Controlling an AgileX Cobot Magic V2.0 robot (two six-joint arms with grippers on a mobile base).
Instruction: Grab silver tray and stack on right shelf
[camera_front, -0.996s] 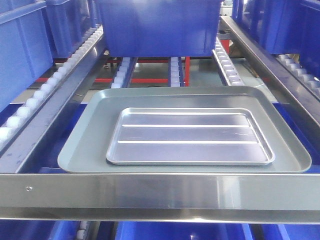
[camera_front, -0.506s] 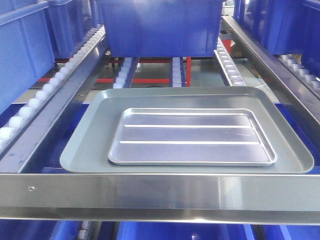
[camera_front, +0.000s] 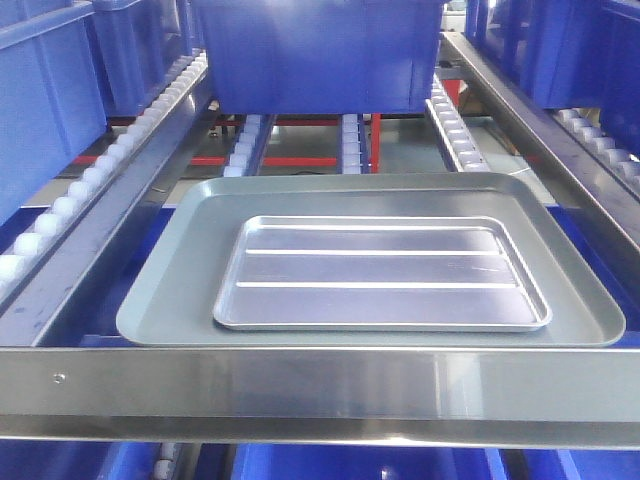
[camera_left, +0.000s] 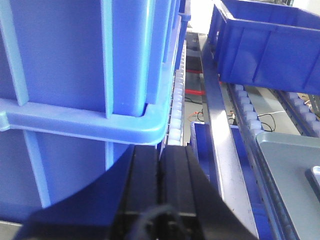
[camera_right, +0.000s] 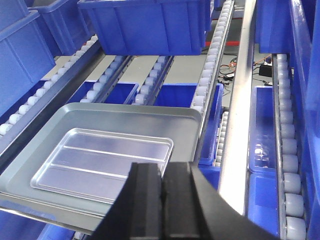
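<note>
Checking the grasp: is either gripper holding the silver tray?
No, the silver tray lies untouched inside the grey tray, no gripper on it.

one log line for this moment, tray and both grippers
silver tray: inside grey tray, ungrasped | left gripper: shut, by blue bin | right gripper: shut, short of grey tray

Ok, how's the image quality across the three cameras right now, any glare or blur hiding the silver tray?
Front view: sharp; soft sheen on the silver tray, its ribs readable, bright streak along the steel front bar. Left wrist view: a blue crate fills the left half, background clear, only the tray's corner visible. Right wrist view: clear and even, gripper dark.
</note>
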